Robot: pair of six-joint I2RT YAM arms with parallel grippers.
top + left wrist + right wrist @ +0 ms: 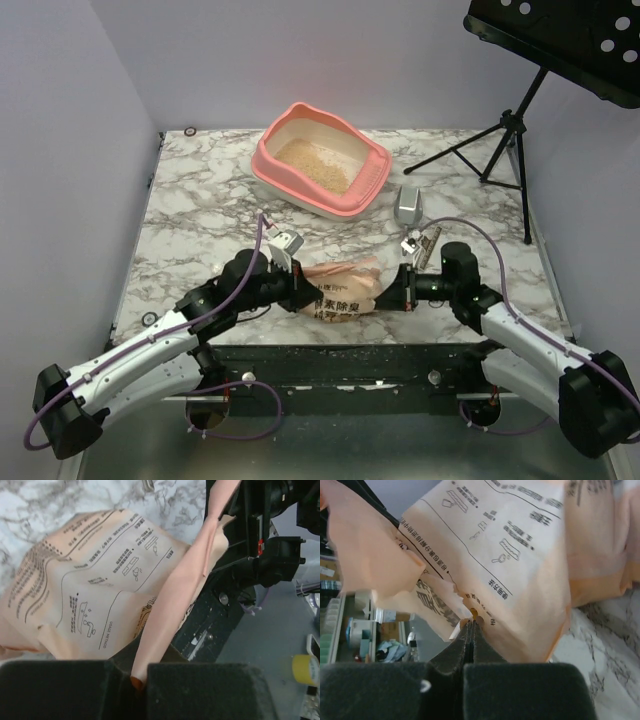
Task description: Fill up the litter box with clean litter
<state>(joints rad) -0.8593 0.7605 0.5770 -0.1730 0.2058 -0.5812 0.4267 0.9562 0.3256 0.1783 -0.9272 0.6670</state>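
Note:
The salmon-pink litter box (pixel 372 178) stands at the back middle of the table with pale tan litter (pixel 313 164) in it. A peach litter bag (pixel 340 288) with printed text hangs between my two grippers near the front edge. My left gripper (pixel 298 281) is shut on the bag's edge; the left wrist view shows a fold of bag (pixel 170 595) pinched in the jaws (pixel 137 682). My right gripper (pixel 400 290) is shut on the bag's torn edge (pixel 470 611) by a small hole, jaws pressed together (pixel 471 625).
A grey scoop (pixel 409 205) lies right of the litter box. A black music stand (pixel 510 130) stands on its tripod at the back right. The marble table (pixel 200 210) ends at a dark rail below the bag.

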